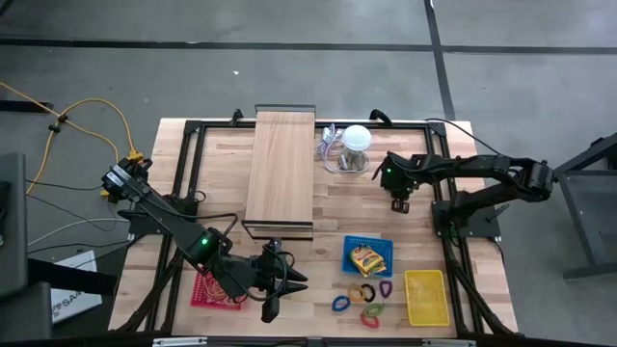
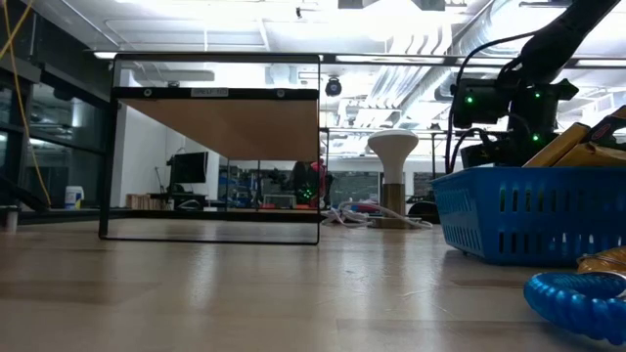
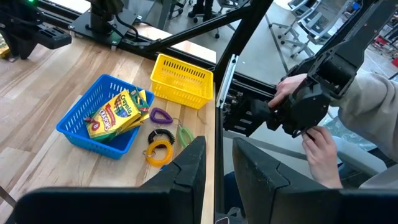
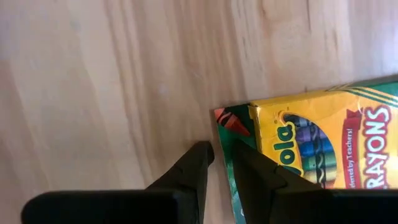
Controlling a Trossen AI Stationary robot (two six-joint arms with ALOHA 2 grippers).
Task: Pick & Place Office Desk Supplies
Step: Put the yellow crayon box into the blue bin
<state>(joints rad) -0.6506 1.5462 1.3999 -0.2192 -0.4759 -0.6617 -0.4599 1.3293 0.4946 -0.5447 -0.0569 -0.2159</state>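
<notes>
Down at the table's point(image 1: 217, 173) right middle with right gripper point(image 4: 221, 155) slightly parted astride a Crayola crayon pack's point(image 4: 317, 143) corner, probably for the blue basket point(image 1: 368, 239) (more packs inside), left gripper point(image 3: 217, 146) parted, empty, by the near edge.

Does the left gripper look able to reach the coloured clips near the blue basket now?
Probably yes: the left gripper is open and empty, and only bare table lies between it and the coloured clips.

The right claw point(image 4: 219, 163) was down on the pale wooden table point(image 4: 93, 81), fingers slightly parted, tips at the corner of a yellow-and-green crayon pack point(image 4: 317, 149).
</notes>
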